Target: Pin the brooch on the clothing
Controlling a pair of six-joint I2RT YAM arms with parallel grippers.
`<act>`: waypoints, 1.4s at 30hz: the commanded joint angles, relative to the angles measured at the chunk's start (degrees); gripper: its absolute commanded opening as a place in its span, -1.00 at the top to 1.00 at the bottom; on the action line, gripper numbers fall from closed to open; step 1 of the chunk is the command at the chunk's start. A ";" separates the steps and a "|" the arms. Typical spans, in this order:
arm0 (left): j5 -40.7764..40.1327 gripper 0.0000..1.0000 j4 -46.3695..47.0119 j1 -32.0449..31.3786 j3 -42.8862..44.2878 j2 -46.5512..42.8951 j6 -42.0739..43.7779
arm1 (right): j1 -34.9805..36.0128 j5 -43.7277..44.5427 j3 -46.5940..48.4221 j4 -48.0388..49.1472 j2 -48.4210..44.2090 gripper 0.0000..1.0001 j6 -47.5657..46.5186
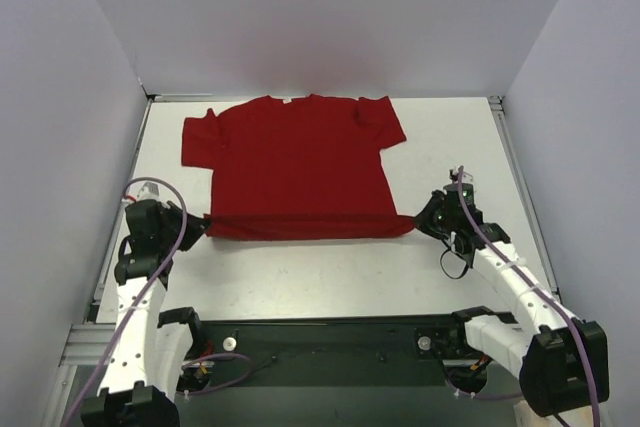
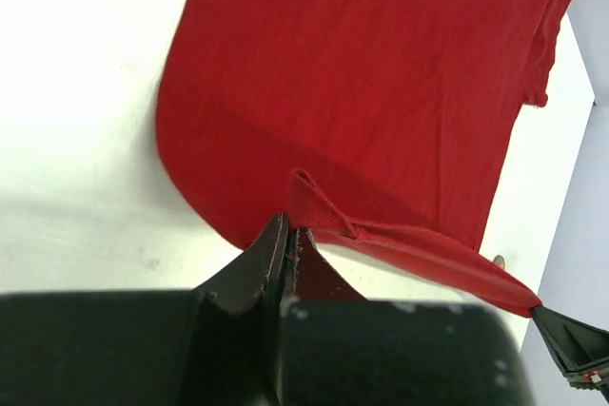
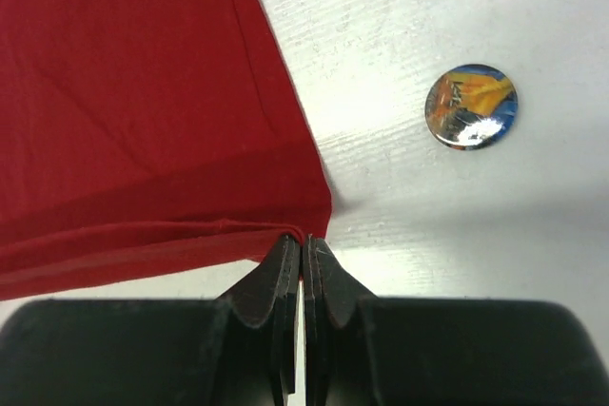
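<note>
The clothing (image 1: 295, 162), a red T-shirt, lies flat on the white table with its neck at the far side. My left gripper (image 1: 203, 223) is shut on the shirt's near left hem corner, and the pinched cloth (image 2: 314, 206) bunches at the closed tips of that gripper (image 2: 290, 227). My right gripper (image 1: 420, 221) is shut on the near right hem corner (image 3: 303, 225), its jaws pressed together. The hem runs taut and slightly raised between the two grippers. The brooch (image 3: 471, 106), a small orange and blue badge, lies on the table just right of the shirt's corner, apart from the cloth.
White walls close in the table (image 1: 330, 277) on the left, far and right sides. A black rail (image 1: 330, 337) with the arm bases runs along the near edge. The right gripper's tip (image 2: 571, 344) shows at the left wrist view's lower right.
</note>
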 commanded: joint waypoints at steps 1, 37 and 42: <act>-1.57 1.00 -8.30 -0.37 -0.21 -5.91 -1.42 | -0.08 2.06 -0.35 -9.74 -4.33 1.00 3.15; -5.79 -0.95 -39.34 -6.44 7.88 -15.14 0.25 | 4.93 -2.07 -7.30 -33.06 -19.89 -0.05 12.12; -6.68 -0.95 -33.82 -7.41 9.11 -13.65 0.60 | 5.37 -1.72 -4.31 -29.46 -18.85 -0.31 10.54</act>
